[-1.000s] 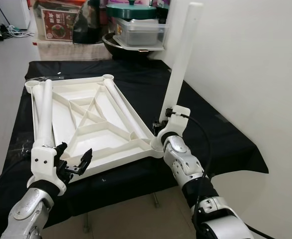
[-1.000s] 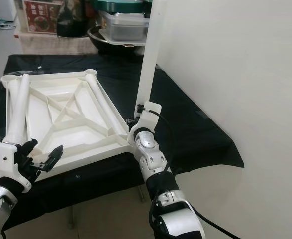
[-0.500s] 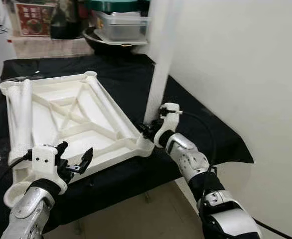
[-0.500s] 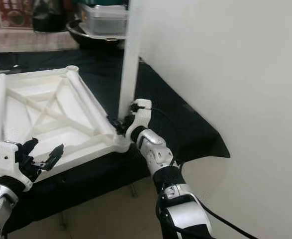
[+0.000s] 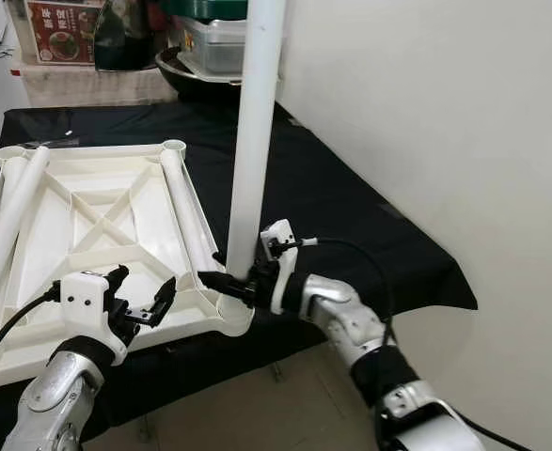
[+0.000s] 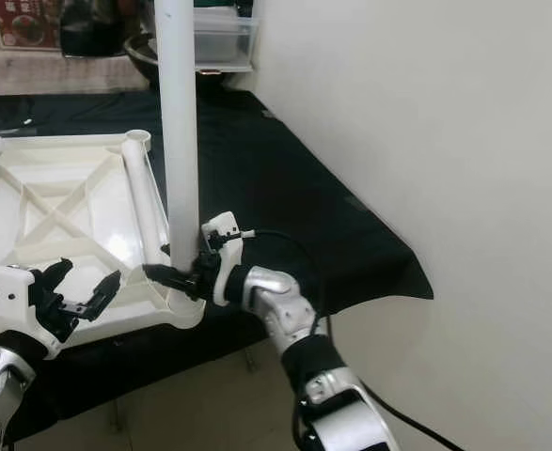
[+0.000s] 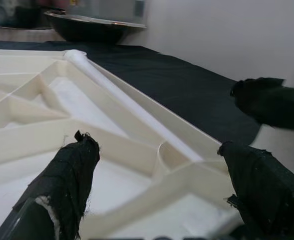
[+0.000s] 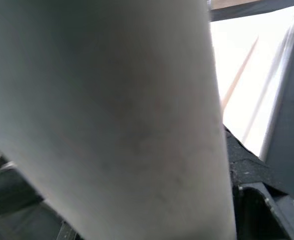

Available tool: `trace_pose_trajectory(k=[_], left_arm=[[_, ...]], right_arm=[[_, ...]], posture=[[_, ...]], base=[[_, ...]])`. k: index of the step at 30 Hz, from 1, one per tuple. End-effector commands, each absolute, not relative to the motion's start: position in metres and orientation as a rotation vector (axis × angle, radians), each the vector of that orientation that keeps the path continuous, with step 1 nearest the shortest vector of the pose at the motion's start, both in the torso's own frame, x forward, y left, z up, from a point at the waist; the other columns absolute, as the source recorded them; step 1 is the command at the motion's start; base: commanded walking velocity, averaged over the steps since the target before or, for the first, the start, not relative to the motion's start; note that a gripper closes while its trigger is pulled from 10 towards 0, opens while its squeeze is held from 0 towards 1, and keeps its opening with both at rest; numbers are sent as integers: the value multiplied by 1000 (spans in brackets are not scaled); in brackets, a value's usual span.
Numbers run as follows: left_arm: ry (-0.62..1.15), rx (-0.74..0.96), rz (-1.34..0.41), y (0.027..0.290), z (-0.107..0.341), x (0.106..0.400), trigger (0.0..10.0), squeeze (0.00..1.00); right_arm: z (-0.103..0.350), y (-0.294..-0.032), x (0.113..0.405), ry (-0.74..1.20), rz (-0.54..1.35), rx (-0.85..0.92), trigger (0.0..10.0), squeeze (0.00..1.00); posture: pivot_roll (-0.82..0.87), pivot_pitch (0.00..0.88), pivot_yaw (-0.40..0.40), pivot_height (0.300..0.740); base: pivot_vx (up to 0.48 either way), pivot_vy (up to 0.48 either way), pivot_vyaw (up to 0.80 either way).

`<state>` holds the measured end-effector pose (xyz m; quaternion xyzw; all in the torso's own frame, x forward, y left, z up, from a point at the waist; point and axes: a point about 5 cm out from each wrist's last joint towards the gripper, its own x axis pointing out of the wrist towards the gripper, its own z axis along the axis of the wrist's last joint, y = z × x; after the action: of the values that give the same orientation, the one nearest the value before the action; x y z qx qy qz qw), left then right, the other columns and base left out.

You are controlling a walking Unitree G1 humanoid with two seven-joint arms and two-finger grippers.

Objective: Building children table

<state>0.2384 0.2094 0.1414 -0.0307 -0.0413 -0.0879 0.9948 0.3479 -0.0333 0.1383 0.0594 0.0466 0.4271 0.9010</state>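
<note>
The leg (image 5: 255, 132), a long white plastic tube, looks light, stiff and smooth, best gripped low near the socket. It stands upright at the near corner of the upturned top (image 5: 87, 221), clamped by the right gripper (image 5: 230, 282); left gripper (image 5: 142, 299) hovers open nearby.

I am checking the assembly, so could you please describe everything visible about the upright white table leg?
The upright table leg is a long, smooth, round white tube that looks like plastic. It stands almost vertical, its top running out of the head views. Its lower end sits at the near right corner socket of the upturned white tabletop on the black cloth. The right claw is shut on it just above the socket.
</note>
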Motion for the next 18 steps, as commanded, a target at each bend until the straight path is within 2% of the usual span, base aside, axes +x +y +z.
trace_pose_trajectory(k=[1, 3, 4, 6, 8, 9, 10, 11, 12, 14, 15, 18], left_arm=[[-77, -67, -181, 208, 139, 237, 10000, 0], [-77, -66, -181, 208, 139, 237, 10000, 0], [-77, -66, -181, 208, 139, 237, 10000, 0], [-77, -66, -181, 208, 140, 237, 10000, 0], [-77, -66, -181, 208, 140, 237, 10000, 0], [-77, -65, -181, 208, 140, 237, 10000, 0], [-77, -65, -181, 208, 140, 237, 10000, 0], [-78, -66, -182, 208, 140, 237, 10000, 0], [-78, -66, -183, 208, 140, 238, 10000, 0], [-78, -66, -183, 208, 140, 238, 10000, 0], [-78, -66, -184, 208, 140, 238, 10000, 0], [-79, -67, -183, 208, 140, 238, 10000, 0]], right_arm=[[125, -63, 365, 193, 504, 126, 0, 0], [117, -89, 371, 242, 170, 75, 0, 0], [117, -89, 371, 242, 170, 75, 0, 0], [112, -104, 369, 240, 22, 12, 0, 0], [110, -108, 367, 237, -20, -10, 0, 0], [108, -104, 365, 247, -11, -16, 3529, 0], [108, -104, 365, 247, -11, -16, 3529, 0], [111, -84, 362, 223, 136, 6, 10000, 0], [116, -75, 360, 192, 209, 17, 10000, 0], [116, -75, 360, 192, 209, 17, 10000, 0], [128, -60, 358, 117, 369, 87, 10000, 1000], [138, -50, 358, 88, 482, 158, 10000, 1000]], posture=[[209, 0, -163, 740], [203, 0, -160, 740], [203, 0, -160, 740], [203, 0, -160, 740], [203, 0, -160, 740], [203, 0, -157, 740], [203, 0, -157, 740], [203, 0, -157, 740], [196, 0, -153, 740], [196, 0, -153, 740], [196, 0, -153, 740], [196, 0, -153, 740]], base=[[0, 0, 0], [0, 0, 0], [0, 0, 0], [0, 0, 0], [0, 0, 0], [0, 0, 0], [0, 0, 0], [0, 0, 0], [0, 0, 0], [0, 0, 0], [0, 0, 0], [0, 0, 0]])
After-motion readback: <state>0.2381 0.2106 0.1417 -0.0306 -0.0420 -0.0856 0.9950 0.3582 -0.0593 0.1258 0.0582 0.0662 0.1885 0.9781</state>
